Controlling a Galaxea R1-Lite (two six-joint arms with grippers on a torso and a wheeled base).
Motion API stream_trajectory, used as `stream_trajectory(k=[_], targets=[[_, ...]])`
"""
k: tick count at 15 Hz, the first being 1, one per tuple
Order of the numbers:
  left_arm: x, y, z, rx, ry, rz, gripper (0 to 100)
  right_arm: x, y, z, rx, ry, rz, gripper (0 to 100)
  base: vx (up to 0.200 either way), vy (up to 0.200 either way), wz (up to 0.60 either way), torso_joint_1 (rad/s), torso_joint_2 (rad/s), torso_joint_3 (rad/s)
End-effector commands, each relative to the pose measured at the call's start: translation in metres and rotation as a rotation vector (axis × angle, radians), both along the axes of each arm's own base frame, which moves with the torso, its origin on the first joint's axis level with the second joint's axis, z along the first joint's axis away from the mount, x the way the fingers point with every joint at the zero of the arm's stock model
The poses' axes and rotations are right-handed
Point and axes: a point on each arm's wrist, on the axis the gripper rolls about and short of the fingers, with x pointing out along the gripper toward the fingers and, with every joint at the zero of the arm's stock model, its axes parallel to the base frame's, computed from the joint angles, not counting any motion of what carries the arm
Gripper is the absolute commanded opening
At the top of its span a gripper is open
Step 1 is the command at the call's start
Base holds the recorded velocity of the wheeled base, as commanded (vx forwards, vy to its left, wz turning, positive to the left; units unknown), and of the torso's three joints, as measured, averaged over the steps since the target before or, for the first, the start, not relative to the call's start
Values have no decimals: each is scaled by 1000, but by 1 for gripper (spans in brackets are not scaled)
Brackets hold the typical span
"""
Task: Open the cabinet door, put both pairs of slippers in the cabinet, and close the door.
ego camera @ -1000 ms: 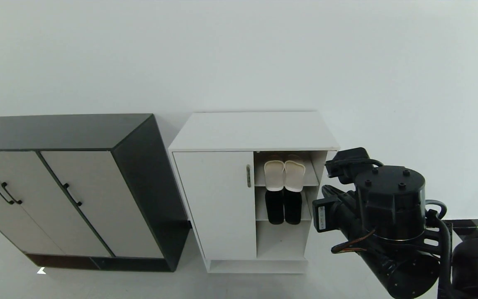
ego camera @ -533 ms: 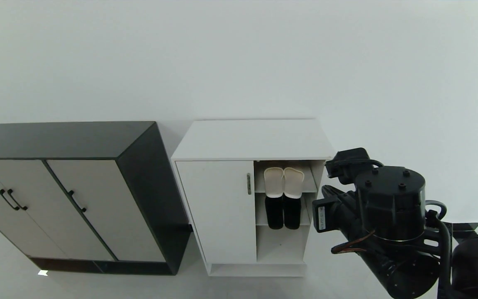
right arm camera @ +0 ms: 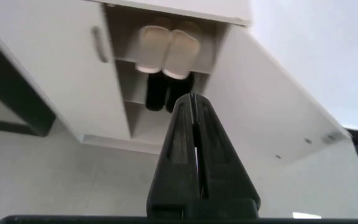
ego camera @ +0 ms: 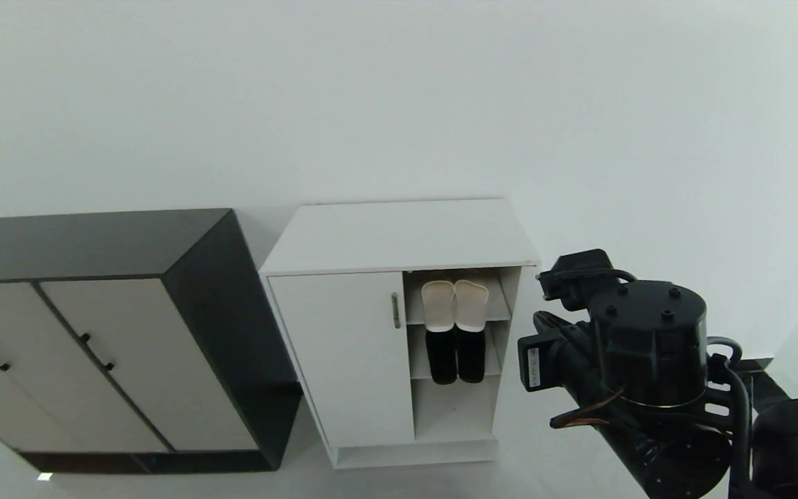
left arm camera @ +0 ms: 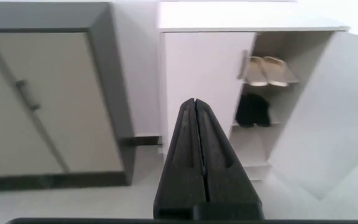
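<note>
Shifted leftward across the head view are both cabinets together, so a turn of the camera is judged and not a move of the furniture; the slippers are unchanged on their shelves. Nearest, the left gripper (left arm camera: 194, 107) and the right gripper (right arm camera: 193, 99) are each seen with fingers pressed together on nothing, well short of the furniture. Ahead of the right gripper, nearer than the shelves, the flat white cabinet door (right arm camera: 272, 118) is swung wide open. Beyond both gripper tips, inside the tall white wooden cabinet (ego camera: 399, 235), the cream foam slippers (ego camera: 454, 303) are laid on the upper shelf and the black slippers (ego camera: 456, 357) on the shelf beneath. Farther off the left gripper's side stands the dark cabinet with grey doors (ego camera: 129, 235). Storing is judged done; only the closing of the door remains.
</note>
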Motion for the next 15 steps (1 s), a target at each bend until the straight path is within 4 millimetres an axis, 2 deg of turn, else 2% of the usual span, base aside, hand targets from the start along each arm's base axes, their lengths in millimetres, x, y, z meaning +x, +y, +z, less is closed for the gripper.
stream_trajectory(k=[1, 2, 4, 6, 7, 9, 12, 15], targets=[[0, 0, 0, 0, 1, 2, 0, 0, 0, 0, -1, 1, 0, 0, 0, 0, -600, 12, 2, -2], [0, 0, 0, 0, 1, 2, 0, 1, 0, 0, -1, 1, -2, 0, 0, 0, -600, 12, 2, 2], [0, 0, 0, 0, 1, 4, 0, 3, -2, 1, 1, -1, -11, 0, 0, 0, 0, 0, 0, 0], [0, 0, 0, 0, 1, 4, 0, 16, -11, 5, 10, -6, -26, 0, 0, 0, 0, 0, 0, 0], [0, 0, 0, 1, 1, 4, 0, 28, -16, 13, 33, -13, -24, 0, 0, 0, 0, 0, 0, 0], [0, 0, 0, 1, 1, 4, 0, 57, -28, 18, 36, 3, -107, 0, 0, 0, 0, 0, 0, 0], [0, 0, 0, 1, 1, 4, 0, 103, -39, 9, 61, 39, -169, 0, 0, 0, 0, 0, 0, 0], [0, 0, 0, 1, 1, 4, 0, 143, -45, -9, 107, 75, -176, 0, 0, 0, 0, 0, 0, 0]])
